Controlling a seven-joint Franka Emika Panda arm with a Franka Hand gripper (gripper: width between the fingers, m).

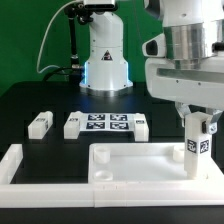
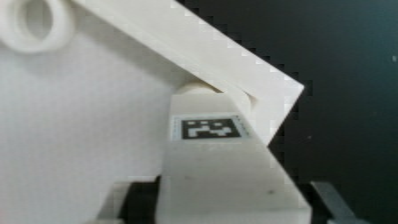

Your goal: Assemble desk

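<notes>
The fingers (image 1: 189,114) are clamping partway closed on an upright leg block (image 1: 198,146), which is standing at the tabletop panel's (image 1: 135,166) corner on the exterior view's right.

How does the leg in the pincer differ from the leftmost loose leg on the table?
The held leg stands upright at the tabletop corner; the leftmost leg lies flat on the table. The pincer grips the held leg; the leftmost leg lies untouched, away from the tabletop. Both are short white blocks.
</notes>
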